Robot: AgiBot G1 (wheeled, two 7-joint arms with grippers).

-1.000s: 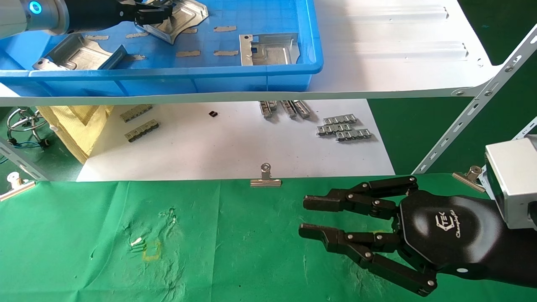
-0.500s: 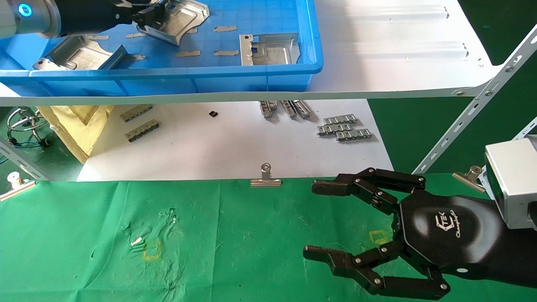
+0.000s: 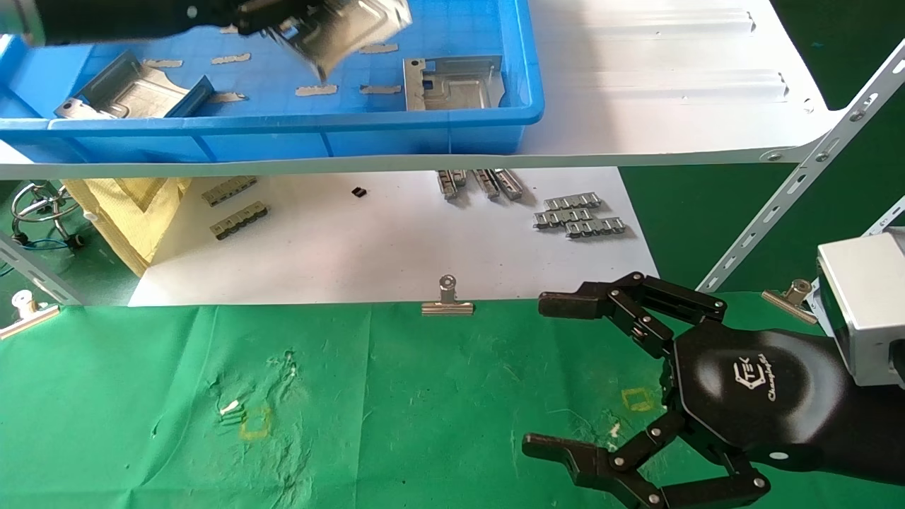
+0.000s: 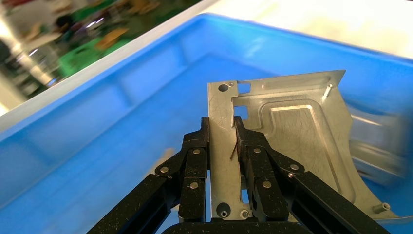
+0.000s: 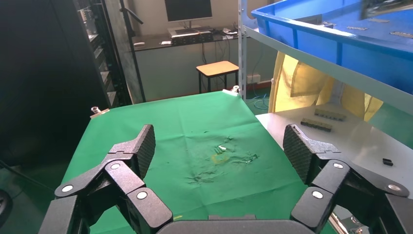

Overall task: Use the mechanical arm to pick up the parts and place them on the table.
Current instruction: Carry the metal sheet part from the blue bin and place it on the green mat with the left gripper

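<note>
Currently the green worktop (image 3: 396,396) spans the near field, wrinkled, with small yellow square outlines; its bare cloth carries no plates. Behind it lies a white sheet (image 3: 396,240), and above that a white shelf (image 3: 664,85) bearing the blue tray (image 3: 424,134).

Right hand (image 3: 558,378): hovers over the near right part of the worktop, fingers spread wide, nothing between them. The right wrist view confirms this; both finger pads (image 5: 302,151) stand well apart with green cloth visible between.

Left hand (image 3: 283,18): up at the far left, above the blue tray. It grips one silver part (image 3: 353,28) by an edge flange; the plate is lifted clear of the tray floor and tilted. In the left wrist view the fingers (image 4: 195,161) are clamped on either side of the flange of that part (image 4: 292,126), tray wall behind.

Two more parts lie in the tray: one at the left end (image 3: 134,88), one near the right end (image 3: 452,83), well apart.

Small grey clip strips (image 3: 580,215) sit on the white sheet. A binder clip (image 3: 447,300) holds the cloth's far edge.
</note>
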